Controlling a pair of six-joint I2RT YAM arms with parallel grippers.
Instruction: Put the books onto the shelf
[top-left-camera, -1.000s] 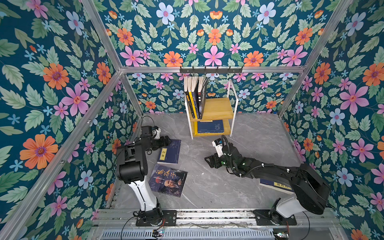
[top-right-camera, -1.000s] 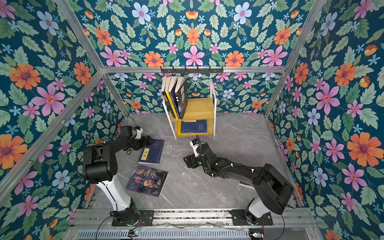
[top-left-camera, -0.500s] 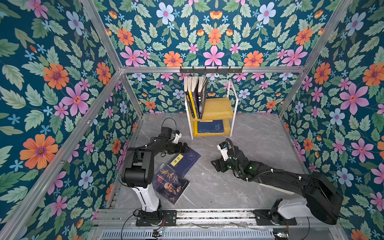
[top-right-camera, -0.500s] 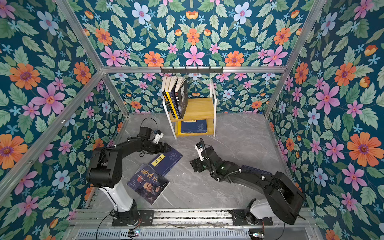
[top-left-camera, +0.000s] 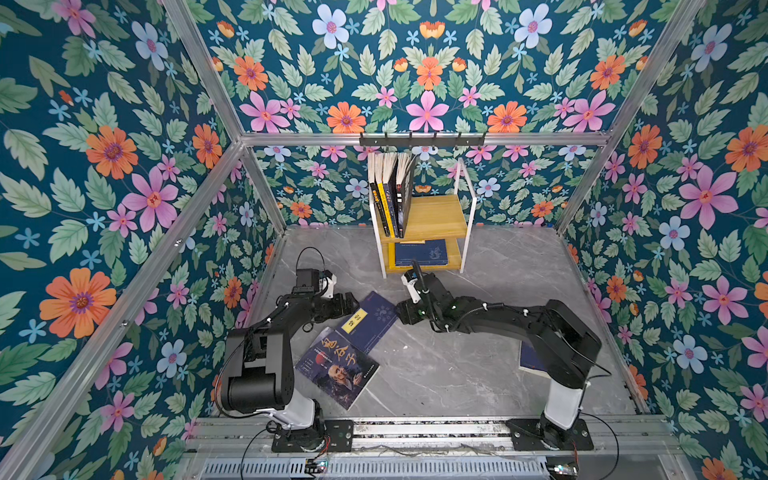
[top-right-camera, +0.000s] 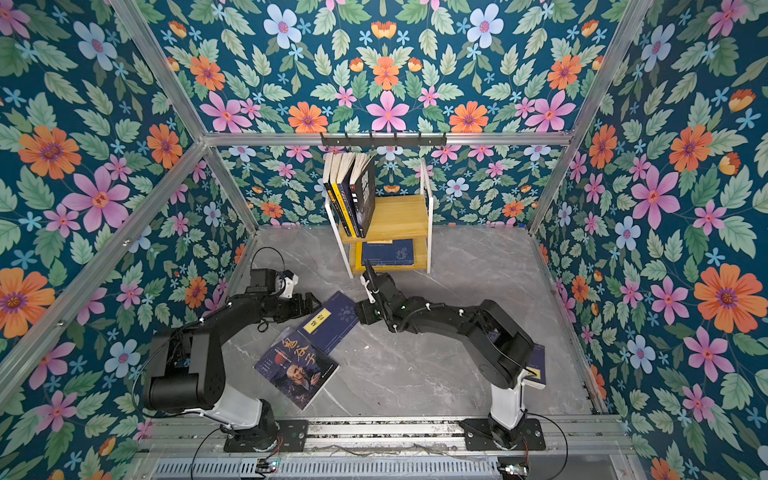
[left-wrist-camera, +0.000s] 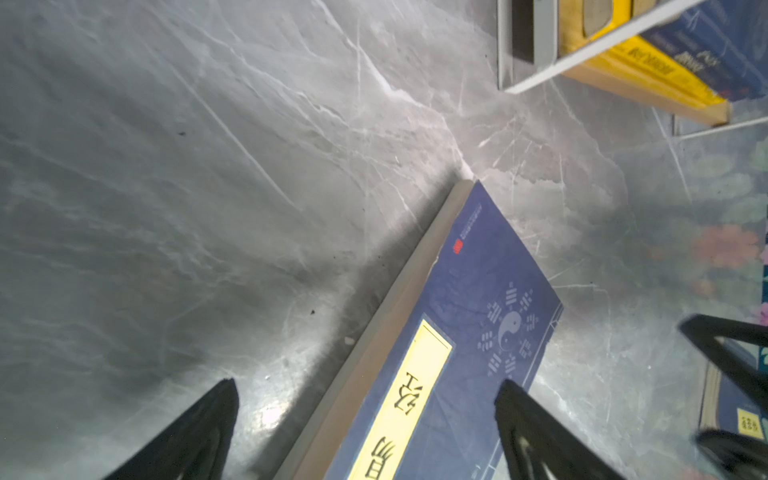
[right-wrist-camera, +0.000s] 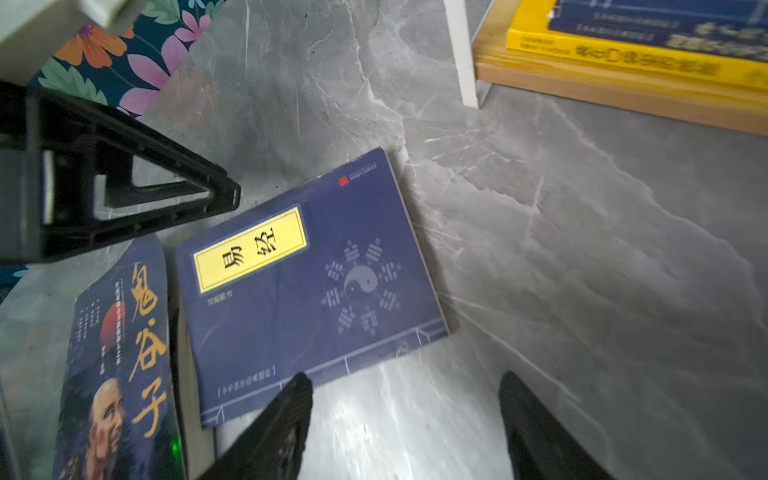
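Top views showed us the navy book (top-left-camera: 368, 322) had moved a little to the right on the floor, between the open left gripper (top-left-camera: 352, 301) and open right gripper (top-left-camera: 399, 311), nearer the shelf (top-left-camera: 436, 216).

Small two-tier shelf of light wooden boards on a white metal frame (top-right-camera: 405, 216) stands at the back wall. A row of upright paperbacks (top-right-camera: 351, 191) is on the upper board, and one navy paperback (top-right-camera: 388, 252) lies flat on the lower. On the grey marble floor (top-right-camera: 415, 374), a navy paperback with a yellow label (top-right-camera: 332, 322) lies between the left gripper (top-right-camera: 313, 302) and the right gripper (top-right-camera: 360, 315), just beside a dark portrait-cover paperback (top-right-camera: 297, 368).
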